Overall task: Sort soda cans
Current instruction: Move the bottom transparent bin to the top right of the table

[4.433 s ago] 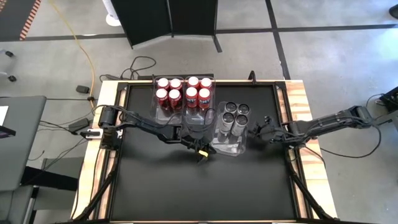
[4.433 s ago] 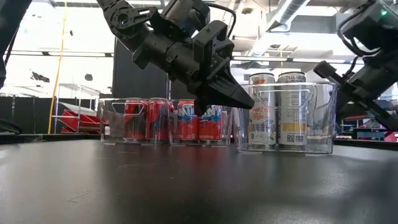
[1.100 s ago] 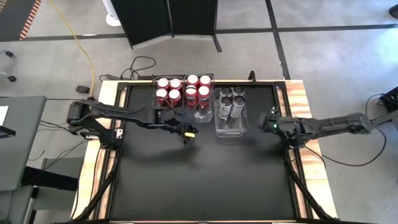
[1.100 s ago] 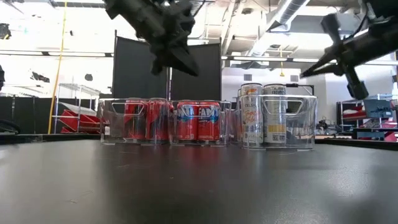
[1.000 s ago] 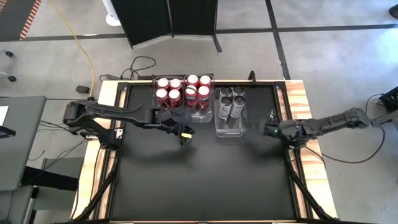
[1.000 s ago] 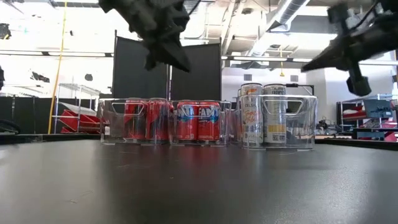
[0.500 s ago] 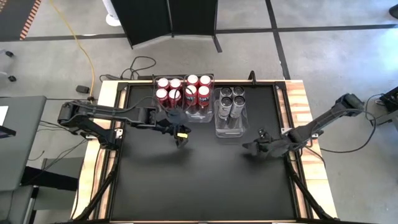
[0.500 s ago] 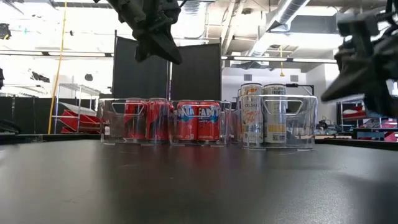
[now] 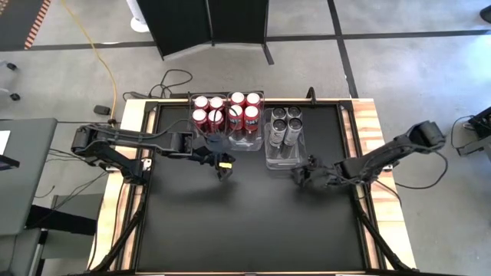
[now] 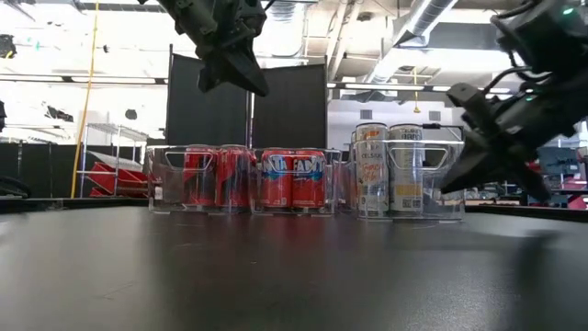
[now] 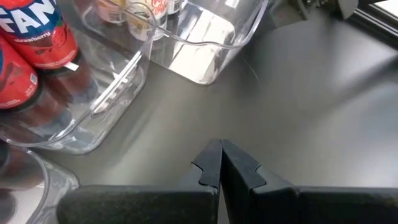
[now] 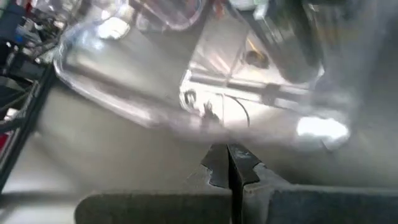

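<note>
We are seeing the red cans and the grey cans standing upright in clear bins at the far middle of the black table, which is sitting on grey concrete (cables are trailing nearby). The left gripper and right gripper are hanging just beside the bins, fingers pressed together, empty.

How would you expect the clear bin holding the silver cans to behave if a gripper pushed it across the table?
The clear bin would probably slide rather than tip: it sits flat on the smooth black table. The four silver cans crowd its far end, so it may swivel if pushed off-centre. Its thin transparent walls look rigid, though they might flex slightly.
</note>
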You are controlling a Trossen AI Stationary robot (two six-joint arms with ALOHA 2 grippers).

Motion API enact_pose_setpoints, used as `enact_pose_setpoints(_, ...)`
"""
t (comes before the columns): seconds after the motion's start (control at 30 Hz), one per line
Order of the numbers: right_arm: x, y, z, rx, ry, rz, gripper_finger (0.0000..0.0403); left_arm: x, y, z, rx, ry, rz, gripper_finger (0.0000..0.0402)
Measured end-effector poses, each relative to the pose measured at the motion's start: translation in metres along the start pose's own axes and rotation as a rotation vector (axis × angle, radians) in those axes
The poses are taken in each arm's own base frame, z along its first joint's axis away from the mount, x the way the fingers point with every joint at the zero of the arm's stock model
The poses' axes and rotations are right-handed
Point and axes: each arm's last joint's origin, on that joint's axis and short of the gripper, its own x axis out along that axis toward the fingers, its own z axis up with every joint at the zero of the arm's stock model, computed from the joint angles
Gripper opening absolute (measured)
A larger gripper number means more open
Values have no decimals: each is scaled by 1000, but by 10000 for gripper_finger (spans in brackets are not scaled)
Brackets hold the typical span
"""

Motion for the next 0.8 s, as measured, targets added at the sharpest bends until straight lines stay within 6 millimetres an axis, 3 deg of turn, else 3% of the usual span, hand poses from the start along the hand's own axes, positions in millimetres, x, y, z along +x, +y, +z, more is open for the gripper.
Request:
enact_pose_setpoints(0.37, 27, -1, 16, -23, -30, 3, 0, 0, 2, -4, -16, 42, 21, 0)
enact_pose_setpoints(0.8, 38, -13, 38, -72, -34, -54, 0, 0, 3, -7, -22, 72, 35, 0)
